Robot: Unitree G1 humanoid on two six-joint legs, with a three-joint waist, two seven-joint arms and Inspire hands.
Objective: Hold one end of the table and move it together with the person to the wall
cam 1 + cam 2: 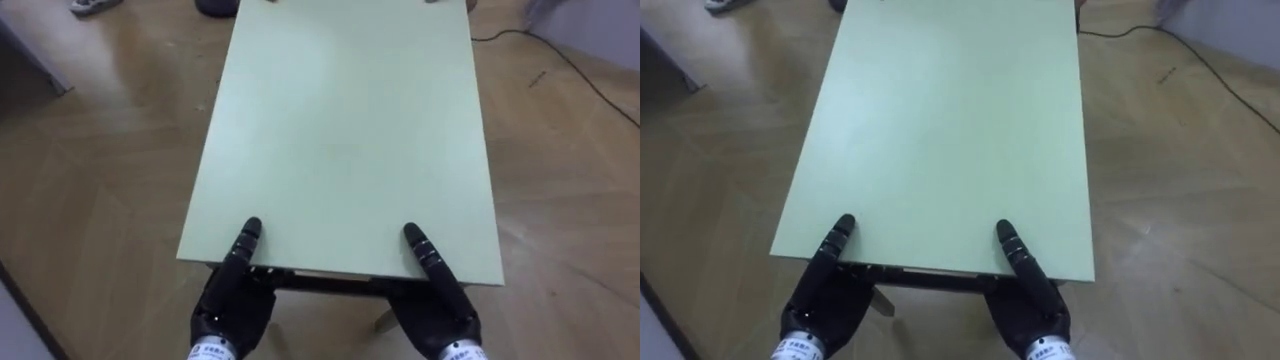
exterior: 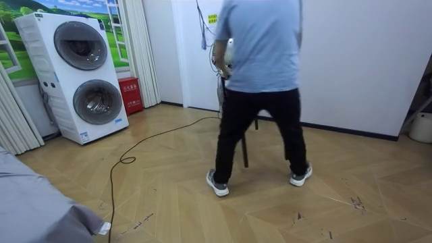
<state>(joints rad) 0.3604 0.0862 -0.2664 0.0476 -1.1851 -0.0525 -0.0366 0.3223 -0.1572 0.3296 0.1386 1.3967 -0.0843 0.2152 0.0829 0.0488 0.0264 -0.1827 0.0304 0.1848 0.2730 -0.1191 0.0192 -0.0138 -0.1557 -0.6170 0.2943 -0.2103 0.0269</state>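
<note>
Both gripping table (image 1: 340, 130), left hand (image 1: 232, 305), right hand (image 1: 437, 308)

Person (image 2: 260, 88) stands back to camera, legs apart. Dark table leg (image 2: 244, 147) shows between the person's legs. Stacked washing machines (image 2: 81, 74) well off to the person's side, on the room view's left.
</note>
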